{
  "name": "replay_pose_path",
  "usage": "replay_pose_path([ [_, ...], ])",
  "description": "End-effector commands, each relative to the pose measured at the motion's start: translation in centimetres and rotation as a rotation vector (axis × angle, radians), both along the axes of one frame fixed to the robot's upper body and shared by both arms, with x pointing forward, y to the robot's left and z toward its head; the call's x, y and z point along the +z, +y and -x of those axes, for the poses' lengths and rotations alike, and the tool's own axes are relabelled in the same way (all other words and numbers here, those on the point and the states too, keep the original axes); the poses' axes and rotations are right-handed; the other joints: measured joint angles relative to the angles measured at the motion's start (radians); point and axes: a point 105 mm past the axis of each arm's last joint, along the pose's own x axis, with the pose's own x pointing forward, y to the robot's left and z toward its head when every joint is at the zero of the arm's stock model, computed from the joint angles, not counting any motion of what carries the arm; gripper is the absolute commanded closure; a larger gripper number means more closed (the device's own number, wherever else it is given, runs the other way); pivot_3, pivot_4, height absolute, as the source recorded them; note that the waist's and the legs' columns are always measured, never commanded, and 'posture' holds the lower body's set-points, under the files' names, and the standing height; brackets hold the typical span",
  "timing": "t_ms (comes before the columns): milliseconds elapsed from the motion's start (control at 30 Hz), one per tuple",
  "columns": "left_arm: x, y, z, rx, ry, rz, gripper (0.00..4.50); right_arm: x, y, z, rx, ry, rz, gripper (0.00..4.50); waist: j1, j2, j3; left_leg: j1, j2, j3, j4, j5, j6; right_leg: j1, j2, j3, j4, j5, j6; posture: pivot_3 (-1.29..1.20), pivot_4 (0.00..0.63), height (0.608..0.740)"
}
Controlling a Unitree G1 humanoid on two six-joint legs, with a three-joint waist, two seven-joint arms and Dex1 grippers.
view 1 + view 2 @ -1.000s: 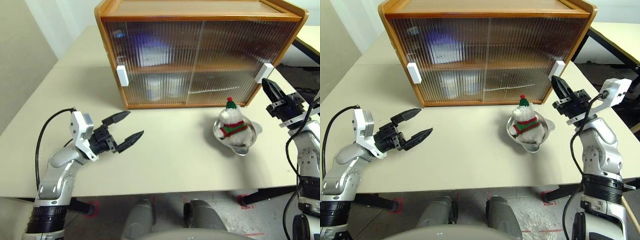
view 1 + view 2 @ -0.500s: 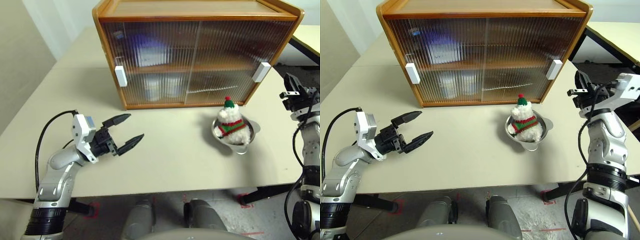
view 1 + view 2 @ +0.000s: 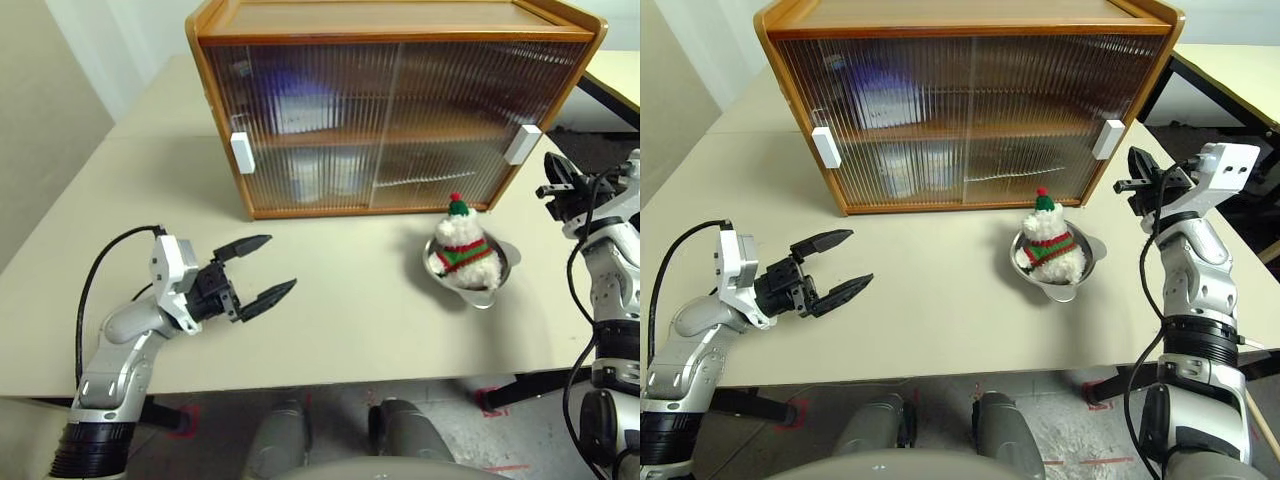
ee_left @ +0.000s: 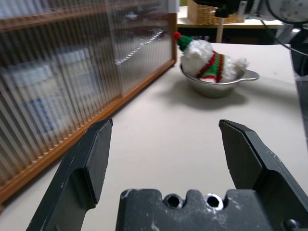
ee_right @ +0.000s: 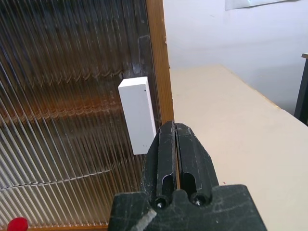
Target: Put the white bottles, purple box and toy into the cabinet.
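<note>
The toy (image 3: 462,245), a white plush with a striped scarf and a green-and-red hat, sits in a steel bowl (image 3: 497,285) on the table in front of the cabinet (image 3: 400,20). Both ribbed sliding doors are closed. Behind the left door, blurred white bottles (image 3: 318,172) stand on the lower shelf. A blurred purple box (image 3: 295,100) lies on the upper shelf. My right gripper (image 3: 550,162) is shut on nothing, beside the right white handle (image 5: 138,114) and just off it. Over the table at the front left, my left gripper (image 3: 280,262) stands open and empty, pointing toward the bowl.
The left door carries its own white handle (image 3: 241,152). The beige table (image 3: 350,310) lies bare between the left gripper and the bowl. A second table (image 3: 1240,70) stands to the right of the cabinet, with a gap to the floor between.
My right gripper, still shut, has swung from right under the right handle out to the right of it, and its wrist has turned. The left gripper has hardly shifted.
</note>
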Motion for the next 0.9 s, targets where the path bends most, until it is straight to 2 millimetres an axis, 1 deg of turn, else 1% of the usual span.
replay_pose_path([
  [33, -0.1, -1.0, 0.5, -0.039, 0.016, 0.008, 0.0, -0.2, -0.3, -0.2, -0.011, 0.008, 0.008, 4.43, 0.0, 0.0, 0.0, 0.0, 0.0, 0.0, 0.0, 0.0, 0.0, 0.0, 0.0, 0.0, 0.0, 0.0, 0.0, 0.13, 0.0, 0.74],
  [233, 0.0, -1.3, 0.5, -0.042, 0.012, 0.001, 0.0, -0.4, -0.2, -0.5, -0.013, 0.018, 0.011, 4.43, -0.001, 0.0, 0.0, 0.0, 0.0, 0.001, 0.001, 0.0, 0.0, 0.0, 0.001, 0.001, 0.002, 0.0, 0.0, 0.13, 0.0, 0.74],
  [467, 0.1, -1.1, 0.5, -0.047, 0.017, -0.01, 0.0, -0.7, -0.2, -1.7, -0.035, 0.038, 0.026, 4.43, -0.002, 0.0, 0.0, 0.002, 0.0, 0.004, 0.002, 0.001, 0.001, 0.0, 0.002, 0.002, 0.005, 0.0, 0.0, 0.14, 0.0, 0.74],
  [600, 0.0, -1.0, 0.2, -0.045, 0.018, -0.02, 0.0, -0.8, 0.4, -2.6, -0.023, 0.051, 0.039, 4.43, -0.002, 0.0, 0.0, 0.003, 0.0, 0.005, 0.002, 0.001, 0.002, 0.0, 0.002, 0.003, 0.006, 0.0, 0.0, 0.14, 0.0, 0.74],
  [767, -0.1, -1.0, 0.1, -0.042, 0.015, -0.023, 0.0, -0.5, 0.9, -3.4, -0.014, 0.043, 0.034, 4.43, -0.001, 0.0, 0.0, 0.003, -0.001, 0.006, 0.003, 0.001, 0.002, 0.0, 0.003, 0.003, 0.007, 0.0, 0.0, 0.14, 0.0, 0.74],
  [900, -0.2, -0.9, 0.1, -0.033, 0.013, -0.029, 0.0, 0.3, 2.5, -4.3, 0.039, 0.021, 0.023, 4.43, -0.012, 0.0, 0.0, 0.003, -0.001, 0.009, 0.003, 0.002, 0.003, 0.0, 0.002, 0.007, 0.007, 0.002, 0.001, 0.15, 0.0, 0.74],
])
